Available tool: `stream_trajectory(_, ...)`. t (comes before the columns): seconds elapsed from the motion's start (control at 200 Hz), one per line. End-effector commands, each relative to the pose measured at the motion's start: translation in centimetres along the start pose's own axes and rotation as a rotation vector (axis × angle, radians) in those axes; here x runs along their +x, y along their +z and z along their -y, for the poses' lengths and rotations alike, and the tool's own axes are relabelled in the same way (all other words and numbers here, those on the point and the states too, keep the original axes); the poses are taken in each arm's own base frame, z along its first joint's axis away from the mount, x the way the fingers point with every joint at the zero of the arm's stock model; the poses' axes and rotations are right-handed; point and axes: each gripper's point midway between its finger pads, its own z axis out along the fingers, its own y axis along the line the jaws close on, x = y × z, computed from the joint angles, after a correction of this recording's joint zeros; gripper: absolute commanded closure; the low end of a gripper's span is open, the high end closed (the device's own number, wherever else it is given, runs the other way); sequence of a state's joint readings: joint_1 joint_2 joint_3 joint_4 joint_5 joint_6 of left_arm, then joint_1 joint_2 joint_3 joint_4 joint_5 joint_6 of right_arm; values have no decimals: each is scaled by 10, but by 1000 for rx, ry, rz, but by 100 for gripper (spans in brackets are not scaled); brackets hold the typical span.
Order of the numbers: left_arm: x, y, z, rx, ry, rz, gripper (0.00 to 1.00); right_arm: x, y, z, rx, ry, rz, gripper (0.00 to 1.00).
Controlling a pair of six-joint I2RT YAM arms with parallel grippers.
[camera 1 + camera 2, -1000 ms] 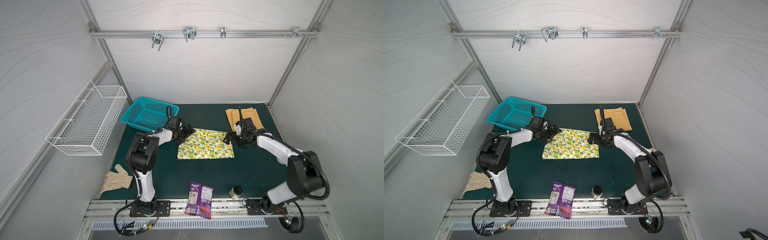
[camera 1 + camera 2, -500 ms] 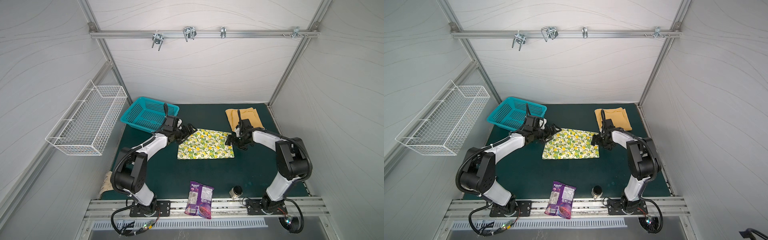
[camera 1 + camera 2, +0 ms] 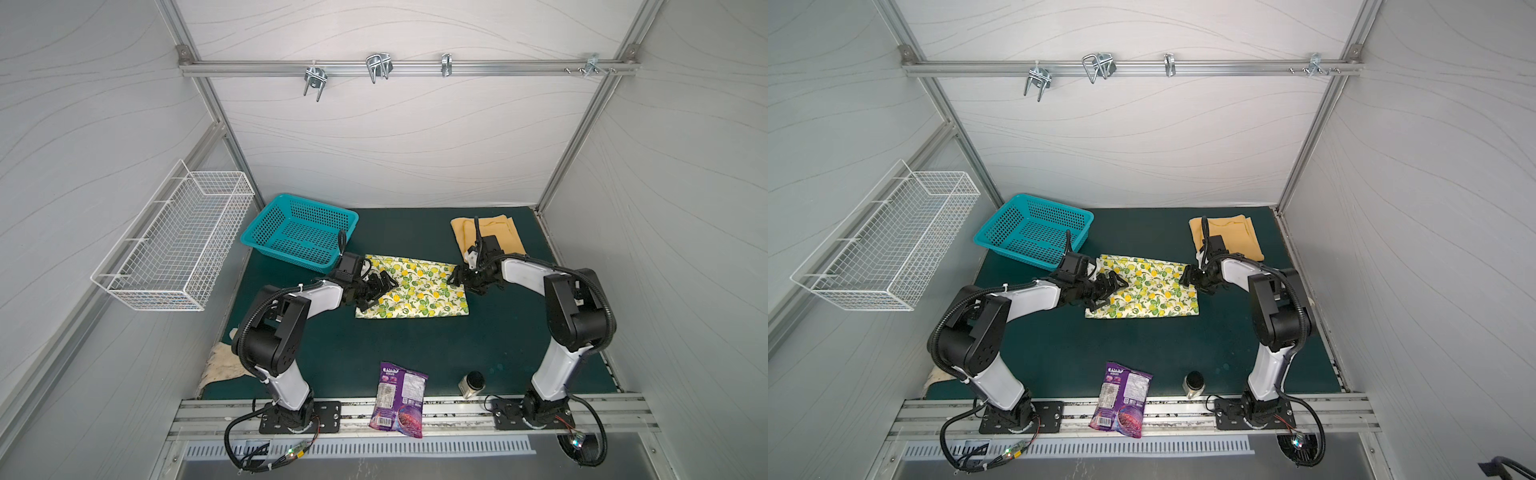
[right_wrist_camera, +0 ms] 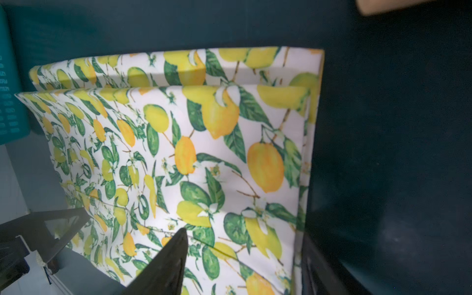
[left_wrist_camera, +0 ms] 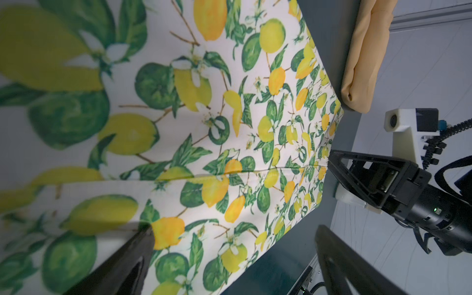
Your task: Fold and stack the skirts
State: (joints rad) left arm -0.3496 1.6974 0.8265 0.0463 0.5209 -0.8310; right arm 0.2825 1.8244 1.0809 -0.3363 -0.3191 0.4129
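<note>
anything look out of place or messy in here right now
Yes. The purple snack bag lies half off the green mat, over the front rail. A crumpled pale cloth lies on the mat's front-left corner. The lemon skirt lies flat; nothing looks spilled.

L tool (image 3: 1109,292) & R tool (image 3: 1187,279) at lemon skirt (image 3: 1152,291) ends.

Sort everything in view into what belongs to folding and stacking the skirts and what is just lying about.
Belongs to the job:
lemon-print skirt, spread mid-mat
mustard skirt, folded at the back right

Just lying about:
teal basket
purple snack bag
small jar
pale cloth at the left edge
white wire basket on the wall
</note>
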Motion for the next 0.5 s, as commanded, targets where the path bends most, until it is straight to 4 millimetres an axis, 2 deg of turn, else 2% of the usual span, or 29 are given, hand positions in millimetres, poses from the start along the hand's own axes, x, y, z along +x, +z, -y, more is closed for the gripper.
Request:
stream_trajectory(0.0,6,10,-11,-12,-18,-12,1,37,26,18,14,62,-132,37)
stream_trajectory(0.2,6,9,-12,-15,-17,-9,1,39,23,21,26,75,-115,54)
stream_trajectory(0.365,6,6,-10,-20,-9,-7,1,33,15,22,49,79,-86,83)
stream_trajectory(0.495,4,-1,-5,-27,11,4,1,21,2,19,68,63,-41,87)
